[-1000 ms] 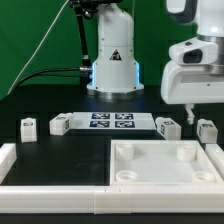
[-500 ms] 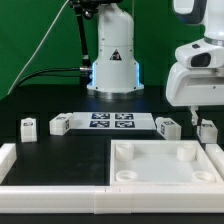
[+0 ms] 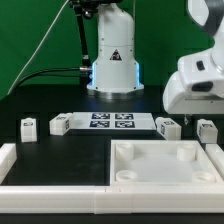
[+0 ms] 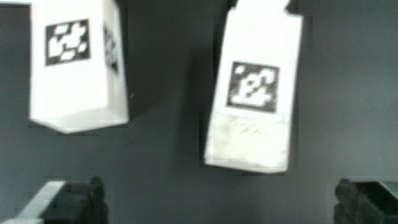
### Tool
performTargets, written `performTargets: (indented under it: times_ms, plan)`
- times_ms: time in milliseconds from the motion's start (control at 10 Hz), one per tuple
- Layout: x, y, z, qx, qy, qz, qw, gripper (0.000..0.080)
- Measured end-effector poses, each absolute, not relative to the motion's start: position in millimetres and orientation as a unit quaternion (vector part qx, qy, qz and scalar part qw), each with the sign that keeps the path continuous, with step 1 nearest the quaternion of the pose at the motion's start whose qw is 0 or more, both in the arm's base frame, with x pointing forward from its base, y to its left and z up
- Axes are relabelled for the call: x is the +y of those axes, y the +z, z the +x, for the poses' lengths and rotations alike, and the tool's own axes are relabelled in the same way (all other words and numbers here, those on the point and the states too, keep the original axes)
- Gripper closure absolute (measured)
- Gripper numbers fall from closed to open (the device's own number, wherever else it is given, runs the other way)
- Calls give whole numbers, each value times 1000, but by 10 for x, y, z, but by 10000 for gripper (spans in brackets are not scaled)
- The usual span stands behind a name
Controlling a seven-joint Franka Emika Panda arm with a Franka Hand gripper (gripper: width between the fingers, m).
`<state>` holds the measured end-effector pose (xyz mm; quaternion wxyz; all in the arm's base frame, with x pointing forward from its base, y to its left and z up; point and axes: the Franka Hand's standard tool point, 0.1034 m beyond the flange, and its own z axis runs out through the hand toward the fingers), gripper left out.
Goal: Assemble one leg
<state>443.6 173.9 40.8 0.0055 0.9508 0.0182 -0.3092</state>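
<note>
Four small white legs with tags stand on the black table in the exterior view: two at its left [image 3: 29,127] [image 3: 59,125] and two at its right [image 3: 167,127] [image 3: 207,130]. My gripper [image 3: 193,117] hangs over the two right legs, open and empty. In the wrist view, two legs [image 4: 80,65] [image 4: 254,90] lie below the gripper [image 4: 222,203]. The dark fingertips [image 4: 71,200] are spread wide and touch neither leg. The large white tabletop [image 3: 165,178] lies at the front.
The marker board [image 3: 112,122] lies between the leg pairs. A white rail [image 3: 8,160] runs along the exterior view's left and front. The robot base [image 3: 113,60] stands at the back.
The gripper has turned nearly in place, now partly cut off by the frame edge. The legs and tabletop have not moved.
</note>
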Motion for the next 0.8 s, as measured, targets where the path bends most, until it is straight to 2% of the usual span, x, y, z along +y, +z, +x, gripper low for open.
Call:
performTargets:
  times_ms: [100,200,800]
  plan:
    - [1784,372,4351,8,-349,937,1,150]
    - [1830,323,4339,-2,-354,935,2,150]
    - [1880,304,4294,-5,-352,936,2,150]
